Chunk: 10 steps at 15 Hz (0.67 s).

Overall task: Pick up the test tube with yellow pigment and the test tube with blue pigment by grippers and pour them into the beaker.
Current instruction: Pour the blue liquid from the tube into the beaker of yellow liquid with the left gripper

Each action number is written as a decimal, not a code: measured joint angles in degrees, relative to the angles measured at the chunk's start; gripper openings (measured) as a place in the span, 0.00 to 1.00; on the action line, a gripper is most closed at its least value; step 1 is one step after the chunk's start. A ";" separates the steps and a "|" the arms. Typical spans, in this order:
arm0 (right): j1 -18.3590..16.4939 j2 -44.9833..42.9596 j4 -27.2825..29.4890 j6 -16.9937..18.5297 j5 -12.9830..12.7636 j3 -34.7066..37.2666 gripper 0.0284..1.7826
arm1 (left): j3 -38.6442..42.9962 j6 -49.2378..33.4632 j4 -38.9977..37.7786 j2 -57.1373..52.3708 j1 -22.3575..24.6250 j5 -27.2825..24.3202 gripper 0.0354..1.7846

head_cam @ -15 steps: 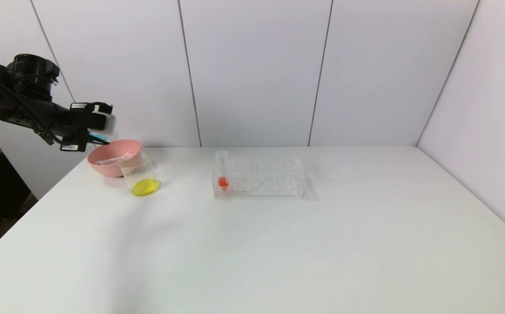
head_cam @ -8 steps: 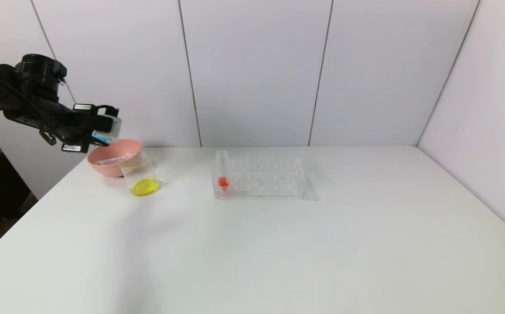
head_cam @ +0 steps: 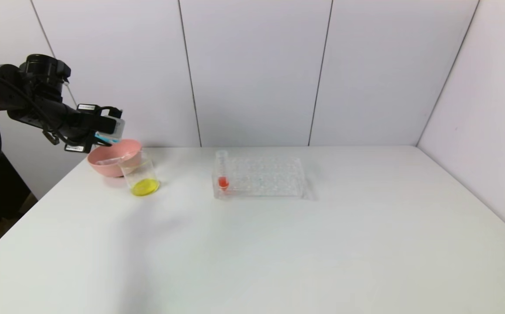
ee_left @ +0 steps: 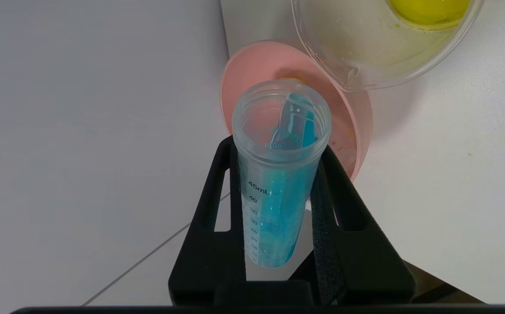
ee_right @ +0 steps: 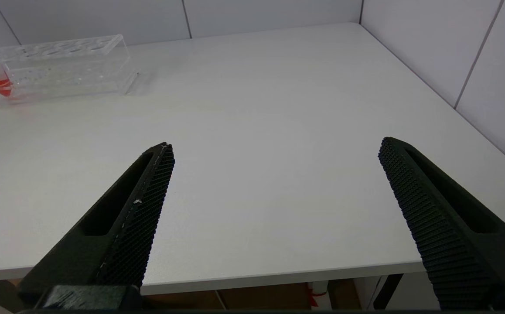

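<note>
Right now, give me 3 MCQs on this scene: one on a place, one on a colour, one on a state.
1. Where does the beaker stand?
A. Inside the tube rack
B. On the table beside the pink bowl
C. At the table's right edge

2. What colour is the liquid in the beaker?
A. Yellow
B. Green
C. Red

3. What is the left end effector doing?
A. Open and empty
B. Shut on the beaker
C. Shut on the test tube with blue pigment

Answers:
1 B, the head view shows the two side by side.
2 A, a yellow pool lies at its bottom.
3 C, the left wrist view shows both fingers clamping it.
</note>
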 joint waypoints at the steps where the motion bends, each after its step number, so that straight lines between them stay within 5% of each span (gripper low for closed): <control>1: 0.00 0.00 0.00 -0.02 0.02 0.00 0.96 | 0.00 -0.02 0.00 0.00 0.00 0.05 0.24; 10: 0.00 0.00 0.00 -0.02 0.00 0.00 0.96 | -0.06 -0.09 2.97 -0.12 -0.11 3.85 0.24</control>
